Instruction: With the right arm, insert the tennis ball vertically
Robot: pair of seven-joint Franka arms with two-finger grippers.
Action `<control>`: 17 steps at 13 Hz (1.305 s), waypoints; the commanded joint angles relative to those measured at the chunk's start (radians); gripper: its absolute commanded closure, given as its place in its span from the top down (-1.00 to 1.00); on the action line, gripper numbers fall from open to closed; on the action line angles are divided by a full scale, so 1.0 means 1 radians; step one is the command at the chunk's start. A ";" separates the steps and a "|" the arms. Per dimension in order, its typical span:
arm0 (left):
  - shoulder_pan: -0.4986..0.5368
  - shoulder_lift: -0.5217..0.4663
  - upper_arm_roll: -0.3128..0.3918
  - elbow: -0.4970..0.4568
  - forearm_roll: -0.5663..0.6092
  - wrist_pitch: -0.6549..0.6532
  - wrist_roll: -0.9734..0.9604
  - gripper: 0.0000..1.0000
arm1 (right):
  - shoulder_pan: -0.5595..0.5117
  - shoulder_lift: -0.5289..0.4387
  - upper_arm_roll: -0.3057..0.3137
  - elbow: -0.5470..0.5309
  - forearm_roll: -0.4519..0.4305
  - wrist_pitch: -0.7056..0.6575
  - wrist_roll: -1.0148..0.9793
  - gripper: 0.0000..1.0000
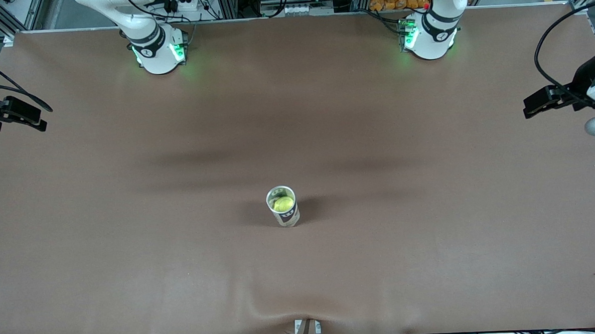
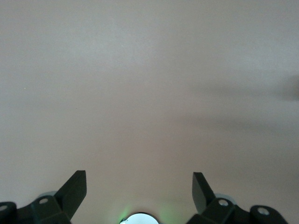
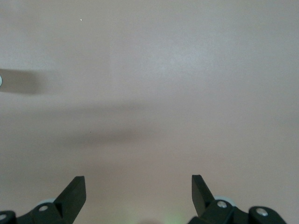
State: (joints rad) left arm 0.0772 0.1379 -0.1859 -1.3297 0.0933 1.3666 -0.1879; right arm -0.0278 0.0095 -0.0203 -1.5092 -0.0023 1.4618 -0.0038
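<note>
An open tube can [image 1: 285, 216] stands upright in the middle of the brown table. A yellow-green tennis ball [image 1: 283, 204] sits inside it, just below the rim. My right gripper [image 3: 138, 186] is open and empty, held high over bare table; only a sliver of the can shows in its wrist view. My left gripper [image 2: 139, 186] is open and empty too, over bare table close to its own base [image 2: 138, 219]. In the front view the two arm bases show, the right arm's [image 1: 158, 50] and the left arm's [image 1: 430, 35]. Both hands are at the side edges of that view.
The brown table cover [image 1: 129, 219] has a wrinkle at its near edge, by a small bracket [image 1: 306, 332]. My black grippers with cables reach in at the right arm's end [image 1: 9, 114] and the left arm's end [image 1: 555, 98] of the table.
</note>
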 commanded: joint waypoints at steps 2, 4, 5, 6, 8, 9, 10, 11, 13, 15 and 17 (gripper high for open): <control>-0.073 -0.167 0.111 -0.247 -0.015 0.149 0.019 1.00 | -0.003 0.000 0.007 0.011 -0.001 -0.011 -0.005 1.00; -0.062 -0.195 0.109 -0.282 -0.015 0.166 0.019 1.00 | -0.003 0.000 0.007 0.011 -0.001 -0.012 -0.005 1.00; -0.056 -0.202 0.106 -0.286 -0.021 0.161 0.018 1.00 | -0.003 0.000 0.007 0.011 -0.001 -0.012 -0.005 1.00; -0.030 -0.208 0.099 -0.286 -0.045 0.161 0.019 1.00 | -0.001 0.000 0.007 0.011 -0.001 -0.011 -0.005 1.00; 0.010 -0.227 0.080 -0.287 -0.089 0.160 0.019 1.00 | -0.001 0.000 0.007 0.009 -0.001 -0.011 -0.005 1.00; 0.009 -0.241 0.079 -0.304 -0.081 0.161 0.021 1.00 | -0.001 0.001 0.007 0.009 -0.001 -0.009 -0.005 1.00; 0.015 -0.251 0.074 -0.322 -0.090 0.169 0.022 1.00 | -0.001 0.001 0.007 0.009 -0.001 -0.009 -0.005 1.00; 0.015 -0.253 0.071 -0.321 -0.105 0.172 0.022 1.00 | -0.001 0.001 0.007 0.009 -0.001 -0.009 -0.005 1.00; 0.010 -0.253 0.057 -0.312 -0.119 0.172 0.013 1.00 | -0.003 0.000 0.007 0.011 -0.001 -0.009 -0.005 1.00; 0.007 -0.248 0.062 -0.289 -0.185 0.172 0.018 1.00 | -0.001 0.000 0.007 0.011 -0.001 -0.014 -0.005 1.00; -0.025 -0.248 0.071 -0.284 -0.187 0.169 0.016 1.00 | -0.001 0.000 0.007 0.009 -0.001 -0.012 -0.005 1.00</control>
State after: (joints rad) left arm 0.0724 -0.0914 -0.1213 -1.6100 -0.0773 1.5306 -0.1784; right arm -0.0267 0.0097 -0.0189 -1.5092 -0.0023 1.4608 -0.0038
